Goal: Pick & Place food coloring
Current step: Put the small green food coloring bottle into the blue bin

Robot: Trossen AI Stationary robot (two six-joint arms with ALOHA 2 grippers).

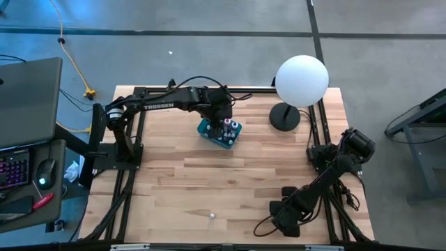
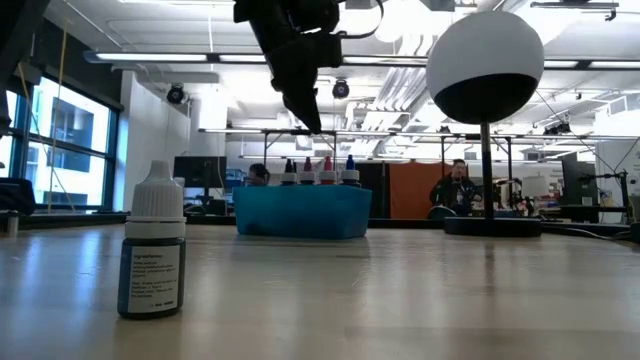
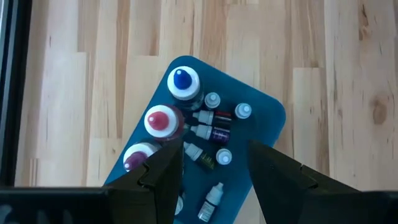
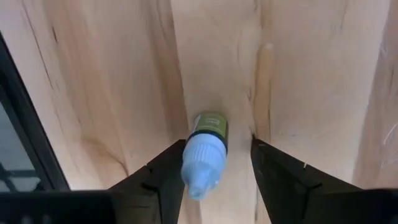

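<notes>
Several food coloring bottles [image 3: 211,132] sit in the teal box [image 3: 268,118] near the back of the table [image 1: 244,188], some upright, some lying flat; another stands alone on the table's front part [image 2: 152,255]. Each looks light, small and hard, likely slippery plastic, so I judge the body below the cap the best place to hold. Left jaws [image 3: 214,168] hang open directly above the box, apart from the bottles, with a lying bottle [image 3: 201,153] and an upright cap roughly between the fingers. Right jaws [image 4: 214,171] stand spread near the table's front right, and a green bottle [image 4: 205,152] with a pale blue cap stands between them, seemingly untouched, though contact is hard to tell.
</notes>
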